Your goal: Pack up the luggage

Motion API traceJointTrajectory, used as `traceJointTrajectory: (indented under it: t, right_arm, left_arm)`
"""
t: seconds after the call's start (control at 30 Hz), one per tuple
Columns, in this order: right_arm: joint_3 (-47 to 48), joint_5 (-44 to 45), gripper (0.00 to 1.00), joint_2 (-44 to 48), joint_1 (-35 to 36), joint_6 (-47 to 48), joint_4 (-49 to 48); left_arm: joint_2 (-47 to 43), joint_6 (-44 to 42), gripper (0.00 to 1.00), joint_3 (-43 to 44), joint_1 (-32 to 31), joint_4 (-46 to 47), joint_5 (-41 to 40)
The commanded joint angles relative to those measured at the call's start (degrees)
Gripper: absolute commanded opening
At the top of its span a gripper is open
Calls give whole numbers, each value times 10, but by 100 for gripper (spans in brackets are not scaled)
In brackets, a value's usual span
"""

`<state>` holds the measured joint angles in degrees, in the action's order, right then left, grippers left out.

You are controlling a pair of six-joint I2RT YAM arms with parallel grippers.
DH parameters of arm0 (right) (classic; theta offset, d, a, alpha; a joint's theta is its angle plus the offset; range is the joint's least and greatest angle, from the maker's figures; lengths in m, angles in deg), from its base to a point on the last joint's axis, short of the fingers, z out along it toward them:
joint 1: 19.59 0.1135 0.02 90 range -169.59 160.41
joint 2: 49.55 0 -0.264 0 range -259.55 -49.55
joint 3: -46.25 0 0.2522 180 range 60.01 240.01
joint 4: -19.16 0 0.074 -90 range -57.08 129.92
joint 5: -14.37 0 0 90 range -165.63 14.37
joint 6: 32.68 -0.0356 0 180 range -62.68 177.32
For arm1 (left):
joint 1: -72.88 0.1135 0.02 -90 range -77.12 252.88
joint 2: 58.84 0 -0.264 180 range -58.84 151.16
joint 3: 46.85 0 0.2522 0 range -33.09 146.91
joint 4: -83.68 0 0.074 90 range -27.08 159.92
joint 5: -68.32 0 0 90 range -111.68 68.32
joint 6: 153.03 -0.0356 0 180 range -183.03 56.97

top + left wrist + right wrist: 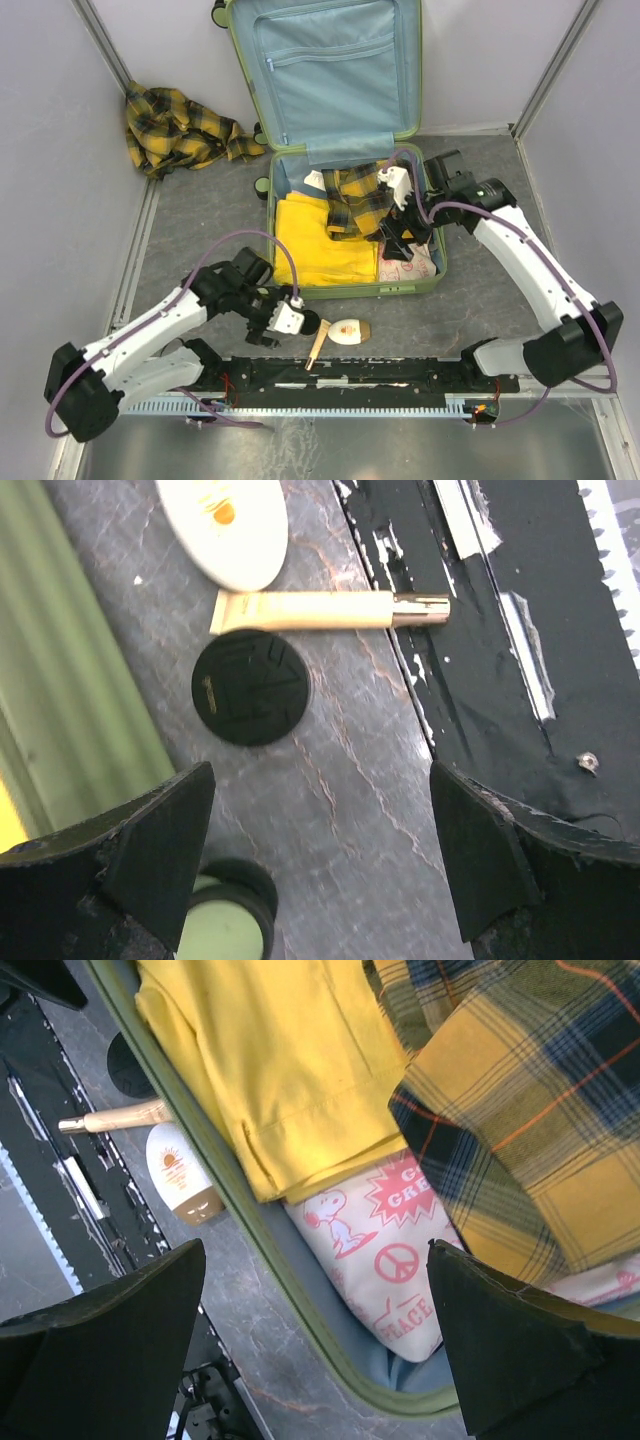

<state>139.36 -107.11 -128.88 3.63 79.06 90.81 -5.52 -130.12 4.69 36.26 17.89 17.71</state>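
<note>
Lime-green luggage [345, 291] open for loading | left gripper [320, 880] wide, facing black disc [250, 687], likely next pick | right gripper [318, 1350] wide, empty

A plaid shirt [175, 128] lies crumpled on the bench [200, 230]. A black disc [250, 687], a cream tube [330, 610] and a white bottle [225, 525] sit close together.

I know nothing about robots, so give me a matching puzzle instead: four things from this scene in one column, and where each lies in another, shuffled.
Things:
1 Snoopy pouch
2 yellow cloth
3 round black compact
4 tube

Places:
A on the table, one end on the black strip
B left side of the suitcase
C on the table, clear of the strip
D suitcase's near right corner

Pairs: 1-D, 2-B, 3-C, 4-A
</note>
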Motion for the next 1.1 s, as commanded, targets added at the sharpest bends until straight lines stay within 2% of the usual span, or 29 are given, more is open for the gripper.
traceJointTrajectory:
  t: [0.0, 0.37, 0.7, 0.8, 1.07]
  right_arm:
    - [-31, -10, 98, 63, 0, 22, 1]
    - [-102, -16, 99, 156, 0, 74, 34]
    - [-141, -25, 99, 195, -10, 84, 52]
    - [-151, -30, 99, 203, -11, 99, 63]
    - [-182, -38, 99, 227, -11, 128, 84]
  left_arm:
    - [43, 96, 93, -11, -75, 143, -51]
    - [139, 144, 95, -17, -159, 263, -144]
    - [150, 157, 97, -27, -169, 312, -197]
    - [164, 156, 100, -15, -169, 308, -191]
    - [175, 135, 99, 3, -169, 298, -197]
